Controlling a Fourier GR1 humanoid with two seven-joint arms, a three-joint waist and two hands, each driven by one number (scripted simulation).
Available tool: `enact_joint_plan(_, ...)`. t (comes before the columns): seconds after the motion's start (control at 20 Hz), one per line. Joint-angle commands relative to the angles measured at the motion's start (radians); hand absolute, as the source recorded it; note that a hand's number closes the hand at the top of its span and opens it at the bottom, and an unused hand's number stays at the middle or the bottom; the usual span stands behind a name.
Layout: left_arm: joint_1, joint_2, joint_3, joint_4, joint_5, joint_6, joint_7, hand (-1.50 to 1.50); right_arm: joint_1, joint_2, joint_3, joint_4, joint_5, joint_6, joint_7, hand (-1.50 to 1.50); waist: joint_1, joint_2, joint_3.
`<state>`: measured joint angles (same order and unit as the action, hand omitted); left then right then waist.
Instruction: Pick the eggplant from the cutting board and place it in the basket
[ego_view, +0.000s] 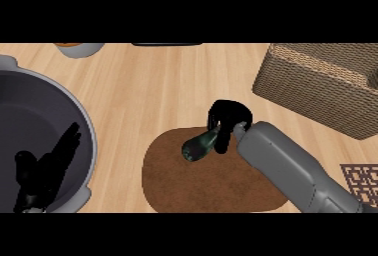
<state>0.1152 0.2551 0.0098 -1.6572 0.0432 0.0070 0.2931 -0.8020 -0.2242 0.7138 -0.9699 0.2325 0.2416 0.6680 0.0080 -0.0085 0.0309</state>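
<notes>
no writing shows on anything here. nearest, the left hand (40, 175) rests slack, fingers up, over a big grey pot (81, 130). the right hand (227, 117) is curled down around the eggplant (201, 145), whose rounded end lies on the brown cutting board (199, 185) just beneath. beyond and to its right stands the wicker basket (325, 85).

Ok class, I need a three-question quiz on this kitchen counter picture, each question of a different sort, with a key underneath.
1. True or false: the eggplant lies in the basket.
2. Which hand is at the eggplant: (a) left hand (b) right hand?
3. What brown thing lies under the eggplant?

Key
1. False; it is over the cutting board.
2. b; its fingers curl at the stem end.
3. The cutting board.
</notes>
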Motion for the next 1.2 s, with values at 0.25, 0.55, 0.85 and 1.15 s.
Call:
enact_joint_plan(0.25,0.060,-0.051,-0.026,0.128,0.020,-0.021,0.022,0.00,-0.162,0.142,-0.018,0.216,0.205,-0.291,0.391,1.50,0.034,0.025,-0.035)
enact_joint_plan(0.55,0.046,-0.055,-0.035,0.119,0.003,-0.015,0.059,0.00,-0.309,0.189,-0.047,0.275,0.316,-0.445,0.480,1.50,0.023,0.018,-0.033)
enact_joint_plan(0.85,0.079,-0.070,-0.026,0.094,-0.004,0.007,0.058,0.00,-0.383,0.162,-0.227,0.132,0.369,-0.864,0.408,1.50,-0.011,0.005,-0.031)
enact_joint_plan(1.15,0.054,-0.065,0.003,0.119,0.013,-0.004,0.064,0.00,-0.501,0.110,-0.293,0.130,0.495,-0.921,0.501,1.50,-0.033,0.002,-0.034)
